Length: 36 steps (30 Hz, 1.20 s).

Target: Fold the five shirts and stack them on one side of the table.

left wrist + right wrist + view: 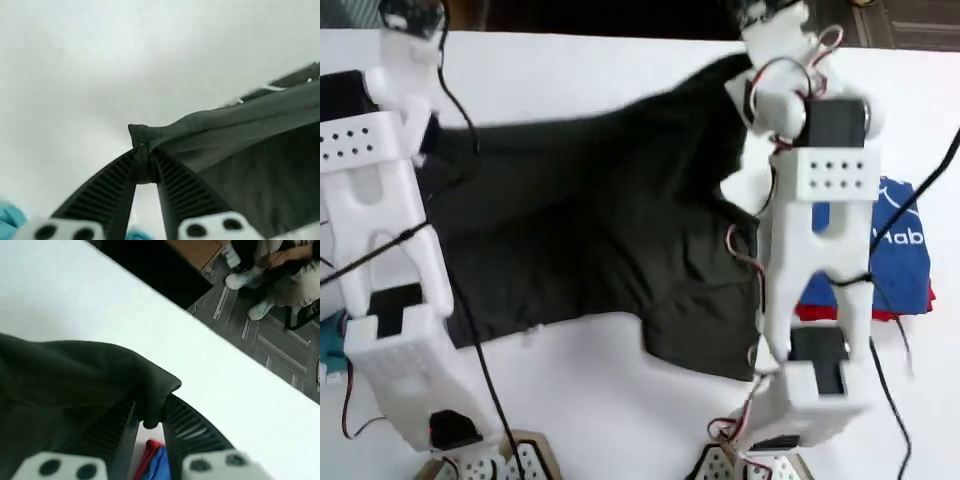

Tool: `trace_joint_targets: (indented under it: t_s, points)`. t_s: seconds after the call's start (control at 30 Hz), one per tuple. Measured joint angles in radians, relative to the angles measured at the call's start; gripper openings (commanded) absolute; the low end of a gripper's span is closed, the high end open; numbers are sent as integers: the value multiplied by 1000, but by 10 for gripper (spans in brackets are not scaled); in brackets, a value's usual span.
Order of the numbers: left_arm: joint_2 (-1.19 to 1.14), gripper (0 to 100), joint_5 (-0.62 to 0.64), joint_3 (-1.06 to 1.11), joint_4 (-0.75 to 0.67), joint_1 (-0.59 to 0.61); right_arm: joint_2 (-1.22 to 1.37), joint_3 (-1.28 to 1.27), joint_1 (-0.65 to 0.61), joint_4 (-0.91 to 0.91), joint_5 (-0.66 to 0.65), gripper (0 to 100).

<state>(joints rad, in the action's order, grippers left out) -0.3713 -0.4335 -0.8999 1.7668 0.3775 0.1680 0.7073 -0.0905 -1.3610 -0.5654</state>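
We see the dark shirt (590, 230) spread across the middle of the white tabletop (620, 420), pinched at two of its edges.

The left end effector (142, 150) is clenched on a bunched corner of the dark shirt, and the cloth runs taut away from its tips. The right end effector (150, 412) is likewise clamped on a thick fold of the same shirt (near the tabletop's far edge). Beside the right arm we find a folded blue shirt (900, 250) lying on a red garment (850, 314), just beside the dark shirt's hem. A teal cloth (330, 345) lies at the tabletop's opposite side, by the left arm.
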Motion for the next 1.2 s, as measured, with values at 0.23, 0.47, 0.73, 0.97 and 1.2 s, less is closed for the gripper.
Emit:
trace_joint_targets:
  t_s: [0.23,0.47,0.73,0.97,1.2]
  points:
    - [-51,24,28,-187,-2,0,221,382,0,-74,0,20]
    - [-61,24,28,-236,-18,0,269,485,0,-114,0,20]
    - [-75,24,0,-141,3,0,269,486,0,-315,0,21]
    - [-77,24,-3,124,3,0,270,410,0,-347,0,21]
    - [-51,24,-23,345,3,0,216,143,0,-348,0,22]
